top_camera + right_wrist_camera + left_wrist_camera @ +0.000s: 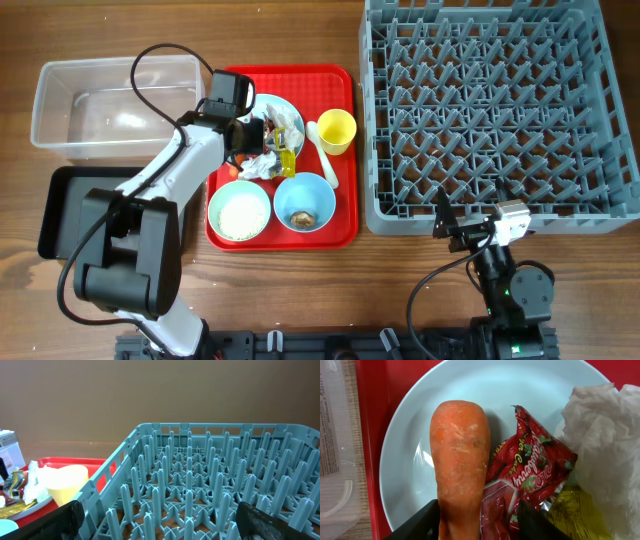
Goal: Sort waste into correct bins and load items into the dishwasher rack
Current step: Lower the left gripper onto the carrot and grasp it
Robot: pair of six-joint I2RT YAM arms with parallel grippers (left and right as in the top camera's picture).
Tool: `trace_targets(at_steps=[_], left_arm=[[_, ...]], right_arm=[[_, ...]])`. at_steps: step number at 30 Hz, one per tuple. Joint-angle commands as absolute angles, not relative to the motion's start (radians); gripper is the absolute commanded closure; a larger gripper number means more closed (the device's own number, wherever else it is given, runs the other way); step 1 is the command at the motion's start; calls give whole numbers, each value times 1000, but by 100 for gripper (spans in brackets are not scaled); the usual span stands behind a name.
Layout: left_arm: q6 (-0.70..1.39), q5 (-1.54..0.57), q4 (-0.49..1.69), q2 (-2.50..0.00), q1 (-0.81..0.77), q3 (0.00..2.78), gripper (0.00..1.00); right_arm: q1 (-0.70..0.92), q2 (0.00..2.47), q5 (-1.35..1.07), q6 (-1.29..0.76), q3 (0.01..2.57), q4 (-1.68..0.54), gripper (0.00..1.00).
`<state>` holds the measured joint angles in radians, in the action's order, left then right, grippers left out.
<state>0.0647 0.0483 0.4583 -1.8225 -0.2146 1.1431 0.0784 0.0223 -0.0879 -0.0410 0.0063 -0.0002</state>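
While my left gripper [475, 522] straddles the thin end of the carrot [460, 460] on the light blue plate [485, 385], at the far end of the red tray [343, 85], a corner of the red wrapper [527, 467] sits between the jaws too. I can't tell if they're pressing, so a lift may drag that wrapper along. Left of the tray the clear tub [110, 66] looks bare. At its near end rice [240, 214] fills the green bowl [212, 205] and a brown lump [300, 217] sits in the blue bowl [325, 190], while right of it the rack [500, 218] holds nothing and my right gripper [165, 522] is spread wide.

Wood-grain table [300, 300] in soft, even light; behind it, probably a plain brown wall [150, 390].
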Motion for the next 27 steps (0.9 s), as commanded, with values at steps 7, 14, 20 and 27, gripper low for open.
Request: trace_targets(at_steps=[7, 14, 20, 27], left_arm=[[56, 58, 452, -1846, -216, 1131, 47], [56, 62, 447, -1861, -216, 1131, 48], [56, 86, 424, -1913, -216, 1132, 88], [56, 118, 408, -1890, -216, 1134, 96]], right_arm=[[75, 18, -83, -55, 5, 4, 0], [75, 18, -83, -55, 5, 4, 0], [75, 18, -83, -55, 5, 4, 0], [75, 18, -83, -55, 5, 4, 0]])
